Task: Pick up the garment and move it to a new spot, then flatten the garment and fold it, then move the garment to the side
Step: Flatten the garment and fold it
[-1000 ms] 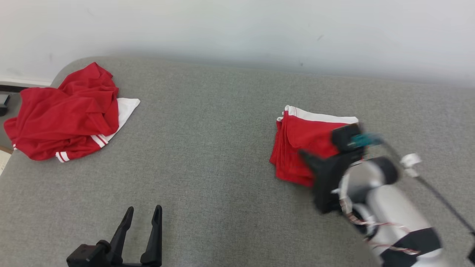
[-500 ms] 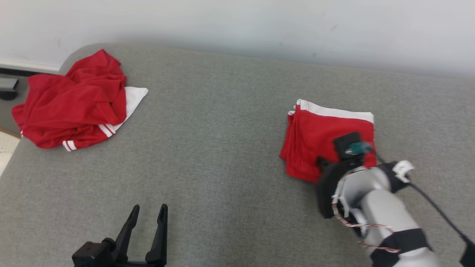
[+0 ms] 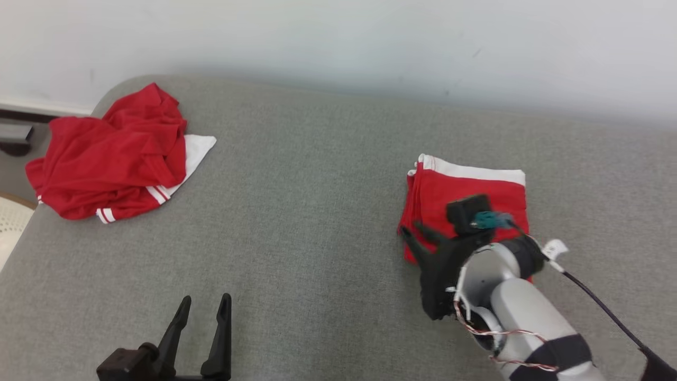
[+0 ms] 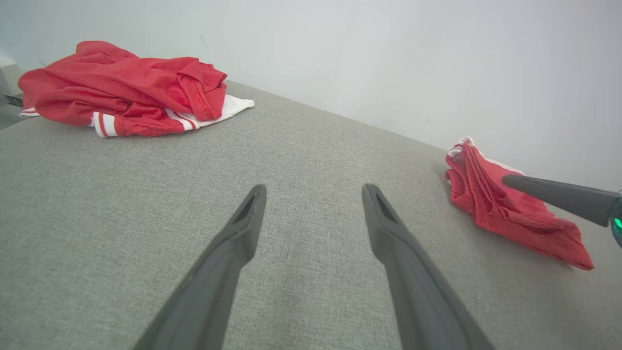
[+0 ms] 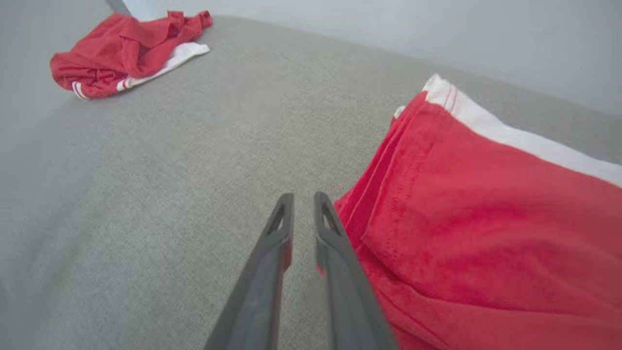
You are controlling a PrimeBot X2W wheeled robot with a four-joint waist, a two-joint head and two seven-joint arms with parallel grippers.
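The folded red garment (image 3: 468,185) lies at 3 o'clock on the grey worktop (image 3: 317,211). The right claw (image 3: 410,228) is narrowly parted (gripping nothing) at the garment's 8 o'clock edge. The left claw (image 3: 206,298) gapes wide at 7 o'clock. A crumpled red garment (image 3: 106,153) lies at 10 o'clock.

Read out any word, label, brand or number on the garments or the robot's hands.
No readable text.
The folded garment: plain red, white band, no print.
The crumpled garment: red, white stripes, no lettering.
The left hand and right hand: bare dark fingers.
The teal part by the right wrist: too small to tell.
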